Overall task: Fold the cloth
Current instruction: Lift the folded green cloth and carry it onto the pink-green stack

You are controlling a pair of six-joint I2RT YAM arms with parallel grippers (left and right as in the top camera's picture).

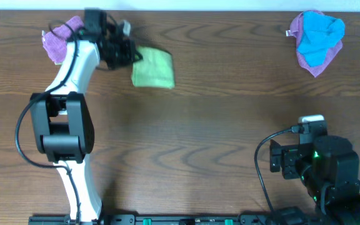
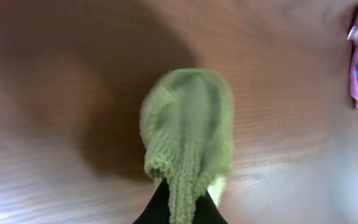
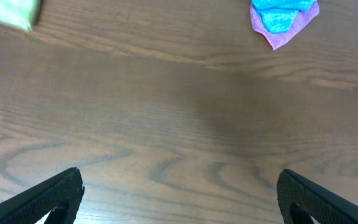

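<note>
Left gripper [image 2: 178, 203]: clenched on the cloth [image 2: 188, 124]. In the left wrist view a bunched ridge of the fabric is pinched between the dark fingers [image 2: 154, 208] at the bottom edge of the picture.
Left gripper, place: far left part of the bench [image 1: 199, 125], at the end of the left arm, which reaches away from its base; the gripper [image 1: 130, 57] sits at the left edge of the cloth.
Cloth, condition: light lime-green, gathered and rumpled where it is held, its looped texture plain to see. From overhead it reads as a compact, roughly rectangular pad [image 1: 154, 69].
Cloth, place: far side of the bench, left of centre, just right of the left gripper. A dark shadow lies on the wood beside it. Whether it is wholly clear of the bench cannot be told.
Right gripper [image 3: 182, 199]: released, jaws wide apart over bare wood, nothing between them.
Right gripper, place: near right of the bench, well apart from the cloth [image 3: 8, 12].
Left purple cloth [image 1: 61, 40]: far left corner, partly under the left arm.
Right purple cloth [image 1: 314, 62]: far right corner, crumpled.
Blue cloth [image 1: 317, 34]: lying on the right purple cloth.
</note>
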